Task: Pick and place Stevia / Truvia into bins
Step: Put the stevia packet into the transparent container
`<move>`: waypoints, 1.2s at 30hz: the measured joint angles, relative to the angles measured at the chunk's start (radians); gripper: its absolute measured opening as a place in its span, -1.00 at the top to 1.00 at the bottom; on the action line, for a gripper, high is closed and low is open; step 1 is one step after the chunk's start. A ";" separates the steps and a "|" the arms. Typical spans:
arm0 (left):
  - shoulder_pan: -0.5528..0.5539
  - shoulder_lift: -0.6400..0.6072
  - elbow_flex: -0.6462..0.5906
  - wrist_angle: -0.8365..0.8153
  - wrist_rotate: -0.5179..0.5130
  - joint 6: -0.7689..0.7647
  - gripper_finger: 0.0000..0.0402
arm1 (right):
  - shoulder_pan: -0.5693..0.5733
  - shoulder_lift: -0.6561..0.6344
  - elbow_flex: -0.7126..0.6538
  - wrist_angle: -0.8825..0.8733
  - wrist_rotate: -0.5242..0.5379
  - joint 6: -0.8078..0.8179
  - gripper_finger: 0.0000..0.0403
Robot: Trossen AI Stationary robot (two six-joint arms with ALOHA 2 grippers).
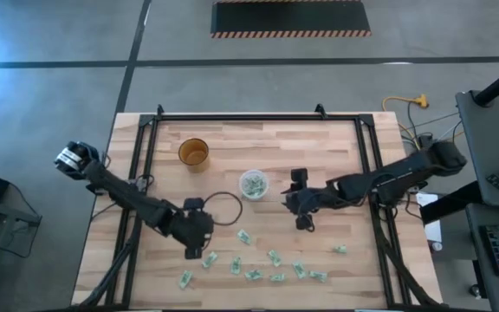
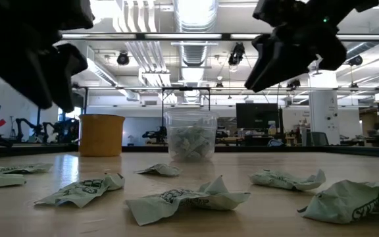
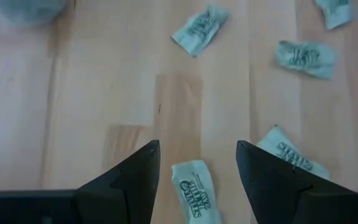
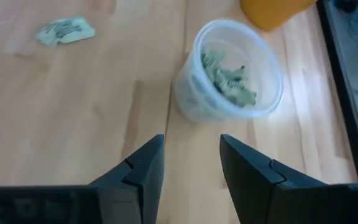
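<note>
Several pale green Stevia sachets (image 1: 274,256) lie flat along the near part of the table. The bin, a translucent cup (image 1: 254,184), stands upright mid-table with sachets inside (image 4: 229,81). My left gripper (image 3: 197,146) hovers open over the near-left sachets, with one sachet (image 3: 194,194) lying on the wood below the gap between its fingers. In the high view this gripper (image 1: 204,250) is at the left end of the spread. My right gripper (image 4: 191,140) is open and holds nothing. It stands just right of the cup (image 1: 295,204).
An amber-brown cup (image 1: 194,153) stands at the far left of the translucent one. A dark cable loop (image 1: 223,209) sticks out from my left gripper toward the cup. A black frame (image 1: 258,117) runs along the table's far and side edges.
</note>
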 joint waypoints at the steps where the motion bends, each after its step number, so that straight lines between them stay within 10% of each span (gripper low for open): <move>1: -0.007 0.018 0.000 0.003 -0.010 -0.012 0.03 | 0.006 -0.007 0.000 -0.017 0.000 0.010 0.28; 36: -0.035 0.161 -0.070 -0.008 0.068 -0.277 0.25 | 0.034 -0.050 0.000 -0.109 -0.075 0.142 0.28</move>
